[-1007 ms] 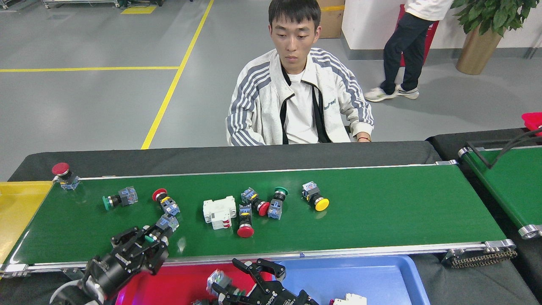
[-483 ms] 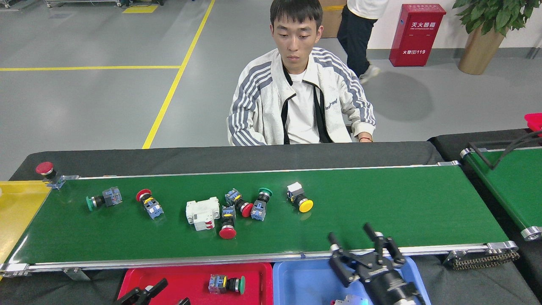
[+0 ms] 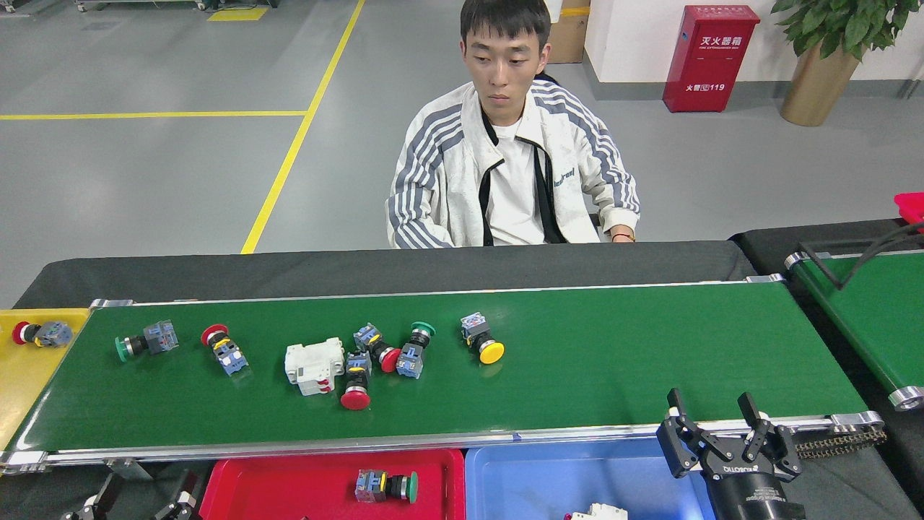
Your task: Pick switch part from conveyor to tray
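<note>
Grey factory floor with yellow lines lies behind a seated person [image 3: 505, 144] who faces the bench [image 3: 361, 263]. On this bench the conveyor [image 3: 650, 347] is the largest thing, and I place everything else from it.

The task looks only begun. On the near side of the conveyor, the red tray [image 3: 238, 484] holds one green-capped switch part [image 3: 386, 485], so one piece is delivered. Beside it, the blue tray [image 3: 548, 480] shows a white part [image 3: 603, 511] at its near edge. Off the left end of the conveyor, a yellow bin [image 3: 22, 368] has one red-capped switch [image 3: 40, 334].

Still on the belt, all in its left half: a white circuit breaker [image 3: 314, 365], a green-capped switch [image 3: 144, 339] near the left end, a red-capped switch [image 3: 222, 348], a cluster of three switches [image 3: 379, 357] touching the breaker, and a yellow-capped switch [image 3: 482, 339] just to the right of them. So, most of the work is left.

The right claw [image 3: 725, 426] stands spread and empty over the near rail, toward the right end. The left claw [image 3: 137, 502] is low at the near left corner; I cannot tell if it is spread.

Compared with half a second ago, the parts on the belt have travelled left, the red switch at the left end has dropped into the yellow bin, the right claw has moved rightward, and the walking person in the background is gone.
</note>
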